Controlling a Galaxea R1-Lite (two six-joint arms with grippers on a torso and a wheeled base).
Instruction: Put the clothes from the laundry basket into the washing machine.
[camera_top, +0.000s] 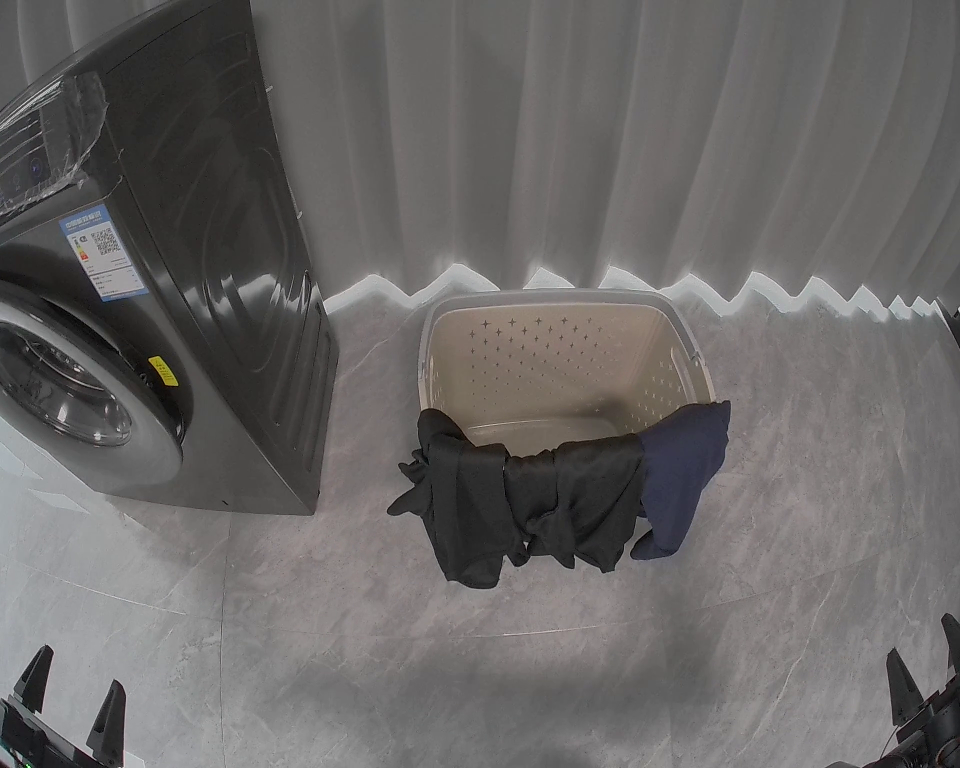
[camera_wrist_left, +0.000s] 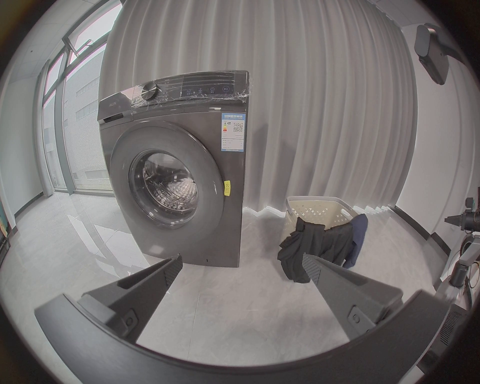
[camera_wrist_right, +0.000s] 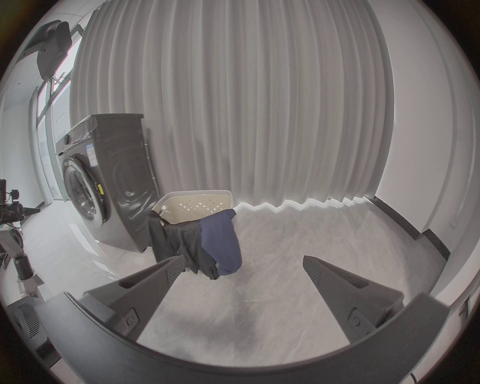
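Observation:
A beige laundry basket (camera_top: 560, 340) stands on the floor before the curtain. Black clothes (camera_top: 520, 500) and a navy garment (camera_top: 685, 465) hang over its near rim. Left of it is the dark grey washing machine (camera_top: 180, 260) with its round door (camera_wrist_left: 165, 185) closed. My left gripper (camera_top: 70, 695) is low at the near left, open and empty, far from the basket. My right gripper (camera_top: 925, 665) is low at the near right, also open and empty. From the wrist views, the basket (camera_wrist_left: 317, 210) and clothes (camera_wrist_right: 200, 242) lie well beyond the open fingers.
A white pleated curtain (camera_top: 600, 130) runs along the back wall. Bare grey tiled floor (camera_top: 400, 640) lies between the grippers and the basket. A dark baseboard (camera_wrist_right: 400, 220) lines the right wall, and windows (camera_wrist_left: 75, 110) stand left of the machine.

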